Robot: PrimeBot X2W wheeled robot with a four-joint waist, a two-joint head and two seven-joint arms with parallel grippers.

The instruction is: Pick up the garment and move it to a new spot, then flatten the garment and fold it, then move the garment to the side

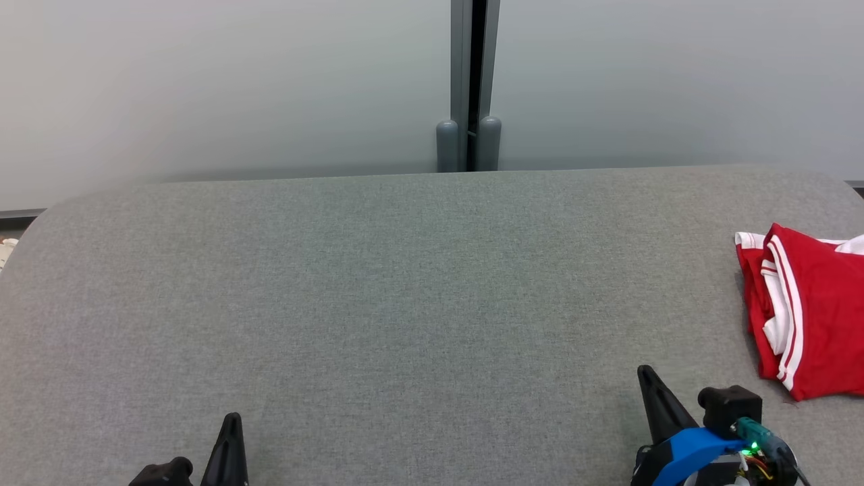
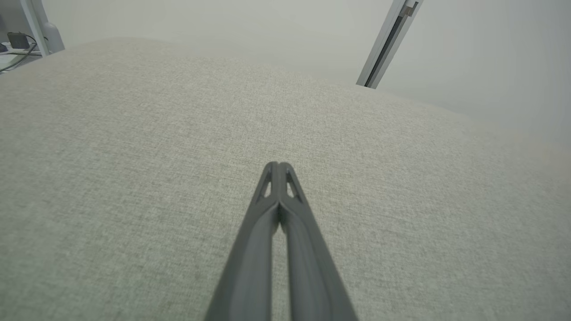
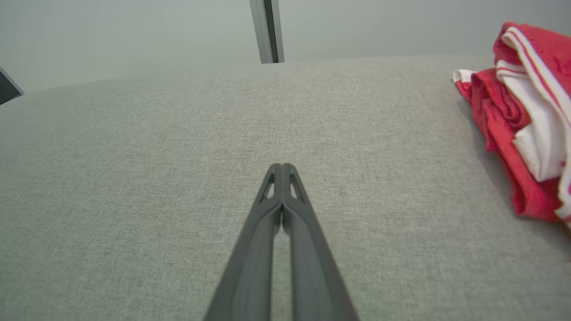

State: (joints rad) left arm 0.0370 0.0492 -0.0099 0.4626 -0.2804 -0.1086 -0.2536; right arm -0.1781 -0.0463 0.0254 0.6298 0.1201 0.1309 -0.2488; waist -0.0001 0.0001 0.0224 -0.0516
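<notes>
Red-and-white garment (image 1: 817, 317) lies folded on grey fabric surface (image 1: 405, 304), both jaws clenched tip-to-tip.

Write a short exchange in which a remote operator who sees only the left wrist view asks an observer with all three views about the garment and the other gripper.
Operator: My left gripper is shut over a bare grey fabric surface. Where is the garment?
Observer: The red and white garment lies folded at the far right of that surface, partly cut off by the edge of the head view.
Operator: Is the right gripper holding it?
Observer: No. The right gripper is shut on nothing and points at bare fabric. The garment lies off to its right, apart from the fingers.
</notes>
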